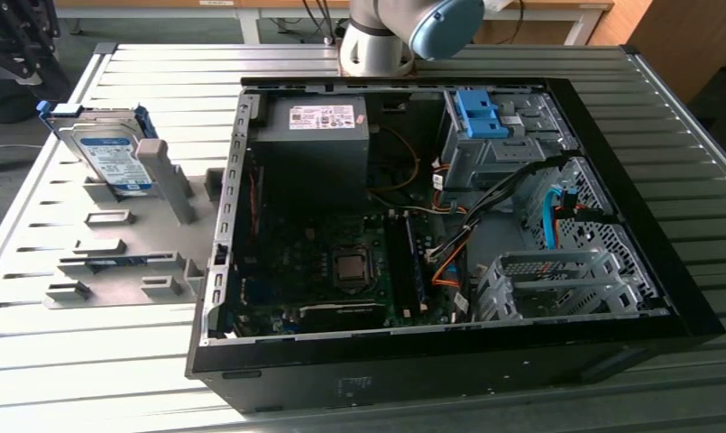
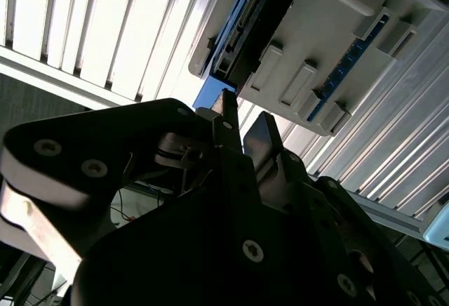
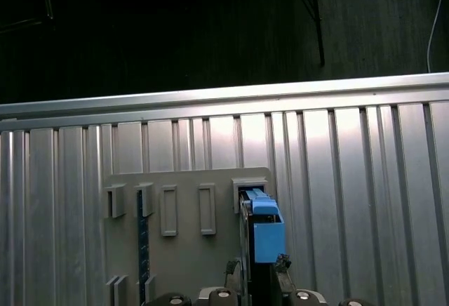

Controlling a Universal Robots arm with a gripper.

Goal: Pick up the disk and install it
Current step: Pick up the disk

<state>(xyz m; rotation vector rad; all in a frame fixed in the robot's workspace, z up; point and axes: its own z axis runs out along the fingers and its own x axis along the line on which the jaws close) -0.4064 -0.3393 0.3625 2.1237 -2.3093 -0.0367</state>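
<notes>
Lining up matters; the tool (image 3: pixel 256 264) is apart and empty; centre it on the disk (image 1: pixel 107 153), ten o'clock in the exterior view.

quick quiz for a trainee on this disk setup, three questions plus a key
1. Where does the disk stand?
2. True or false: the pincer is shut on the disk.
3. The computer case has its side: A open, B covered, C taped over.
Key: 1 upright in the grey rack, on the exterior view's left of the computer case; 2 false, it is open, close to the disk; 3 A.
</notes>
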